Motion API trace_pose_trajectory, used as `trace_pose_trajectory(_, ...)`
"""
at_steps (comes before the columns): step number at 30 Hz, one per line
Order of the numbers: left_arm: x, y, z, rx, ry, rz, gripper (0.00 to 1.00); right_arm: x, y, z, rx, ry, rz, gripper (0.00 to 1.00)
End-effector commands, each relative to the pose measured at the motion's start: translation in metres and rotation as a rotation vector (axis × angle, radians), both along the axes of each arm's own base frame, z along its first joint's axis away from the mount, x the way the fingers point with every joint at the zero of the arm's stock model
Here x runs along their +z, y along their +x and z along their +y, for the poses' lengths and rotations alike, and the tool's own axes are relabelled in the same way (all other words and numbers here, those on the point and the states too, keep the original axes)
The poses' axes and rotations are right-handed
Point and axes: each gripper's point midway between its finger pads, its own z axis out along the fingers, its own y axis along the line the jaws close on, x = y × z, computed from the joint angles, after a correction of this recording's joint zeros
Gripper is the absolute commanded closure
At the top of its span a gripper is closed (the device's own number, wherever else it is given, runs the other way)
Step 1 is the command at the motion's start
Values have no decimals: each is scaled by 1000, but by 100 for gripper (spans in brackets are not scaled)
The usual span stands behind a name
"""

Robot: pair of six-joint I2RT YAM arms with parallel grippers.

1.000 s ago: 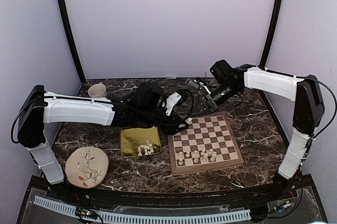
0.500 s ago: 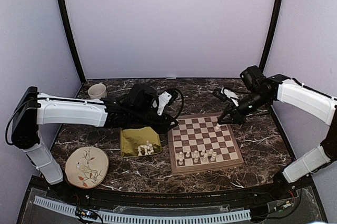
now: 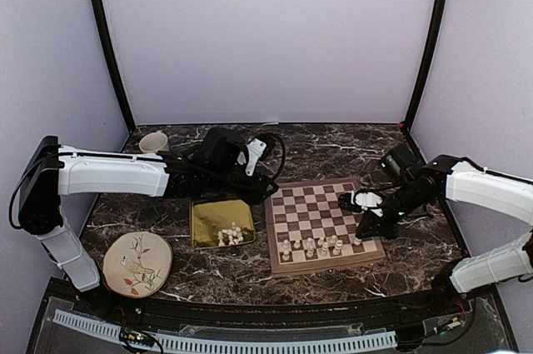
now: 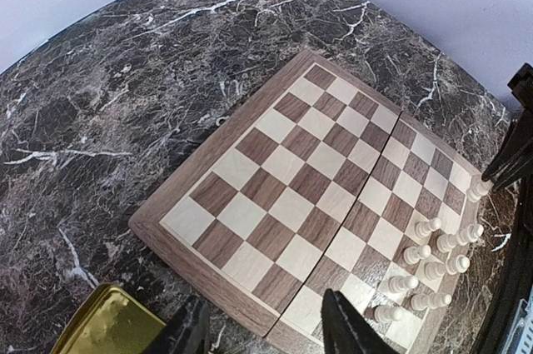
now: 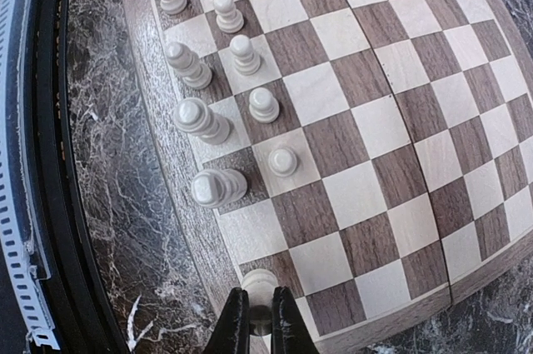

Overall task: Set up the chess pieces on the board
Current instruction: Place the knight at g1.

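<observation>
The wooden chessboard (image 3: 325,219) lies right of centre. Several cream chess pieces (image 3: 310,246) stand in its near rows; they also show in the right wrist view (image 5: 212,129) and the left wrist view (image 4: 429,264). My right gripper (image 3: 360,236) is shut on one cream chess piece (image 5: 261,286) and holds it over the square next to the board's (image 5: 366,112) near right corner square. My left gripper (image 4: 262,329) is open and empty, above the board's (image 4: 291,179) far left edge, by the gold tray (image 3: 218,208). Several more pieces (image 3: 231,234) lie in the tray.
A round cream plate with a bird drawing (image 3: 137,263) lies at the near left. A small cream cup (image 3: 153,143) stands at the back left. The gold tray's corner shows in the left wrist view (image 4: 104,325). The ribbed table edge (image 5: 21,204) runs beside the board.
My right arm has swung from the board's far side to its near right corner, carrying a piece down to the square next to the corner one. My left arm has drawn back slightly to the left.
</observation>
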Motion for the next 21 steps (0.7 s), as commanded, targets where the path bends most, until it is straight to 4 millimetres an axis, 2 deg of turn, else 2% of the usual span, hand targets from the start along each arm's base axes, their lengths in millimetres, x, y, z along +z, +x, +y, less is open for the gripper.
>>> trace_pose_trajectory(1,9,4,1,24,-28,12,52,-5,3,4,26,-12,-55,100)
trace_pose_trajectory(11,1,4,5,32,-7,32,52,-13,-3,8,40,-19,-40,100)
trace_pose_trajectory(21,-5,7,3,39,2,53,52,-21,-9,-3,51,-66,-48,100)
